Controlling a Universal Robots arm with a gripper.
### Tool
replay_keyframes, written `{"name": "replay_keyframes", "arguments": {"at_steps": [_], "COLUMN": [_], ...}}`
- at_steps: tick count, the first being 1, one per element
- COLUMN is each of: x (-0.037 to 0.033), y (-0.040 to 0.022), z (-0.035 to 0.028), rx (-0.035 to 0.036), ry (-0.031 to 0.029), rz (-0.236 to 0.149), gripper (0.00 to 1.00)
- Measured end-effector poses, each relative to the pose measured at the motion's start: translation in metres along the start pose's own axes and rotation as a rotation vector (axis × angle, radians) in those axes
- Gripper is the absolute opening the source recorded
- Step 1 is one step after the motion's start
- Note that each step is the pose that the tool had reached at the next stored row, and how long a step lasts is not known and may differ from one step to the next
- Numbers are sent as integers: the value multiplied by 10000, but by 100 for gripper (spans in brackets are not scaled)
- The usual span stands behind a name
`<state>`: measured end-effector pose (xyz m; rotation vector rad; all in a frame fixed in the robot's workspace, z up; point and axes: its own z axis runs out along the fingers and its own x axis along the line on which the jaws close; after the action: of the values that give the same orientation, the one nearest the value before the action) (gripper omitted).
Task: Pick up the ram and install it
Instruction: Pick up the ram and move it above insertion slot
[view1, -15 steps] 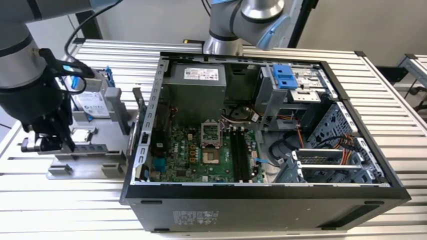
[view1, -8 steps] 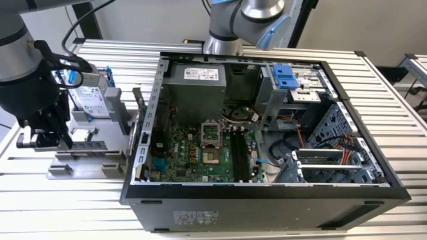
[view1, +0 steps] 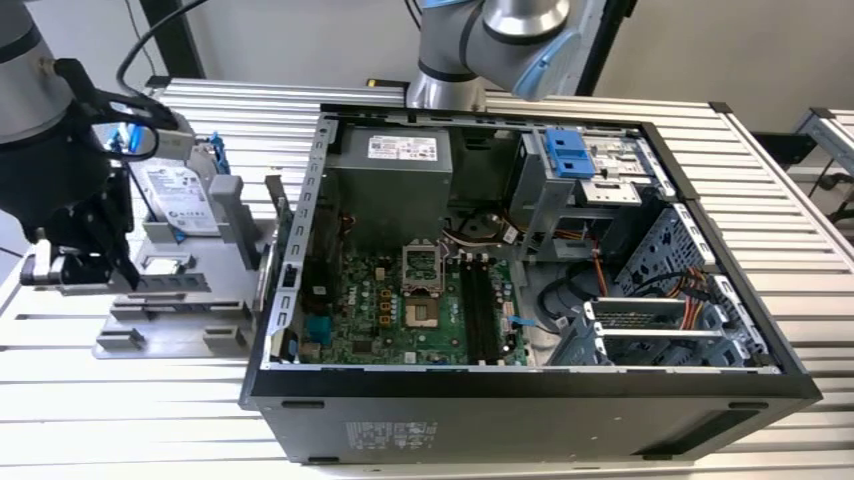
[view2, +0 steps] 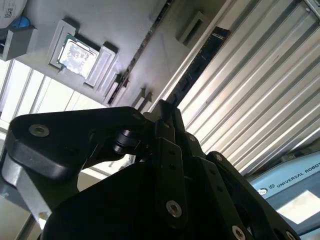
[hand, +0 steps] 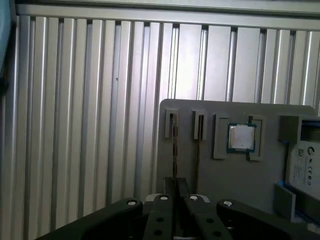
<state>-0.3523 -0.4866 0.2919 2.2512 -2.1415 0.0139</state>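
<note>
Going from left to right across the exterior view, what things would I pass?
The silver hard drive on the grey plastic holder → green motherboard → blue plastic bracket → perforated metal panel.

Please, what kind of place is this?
Probably a robotics lab bench for computer assembly: an open PC case on a slatted metal table, a grey parts holder beside it, and a robot arm.
</note>
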Motion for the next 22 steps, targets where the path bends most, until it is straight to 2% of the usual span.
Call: {"name": "replay_keyframes", "arguments": {"at_steps": [22], "x": [12], "y": [9], "z": [-388], "rx": [0], "ry": [0], "rz": [0], "gripper": [0]}}
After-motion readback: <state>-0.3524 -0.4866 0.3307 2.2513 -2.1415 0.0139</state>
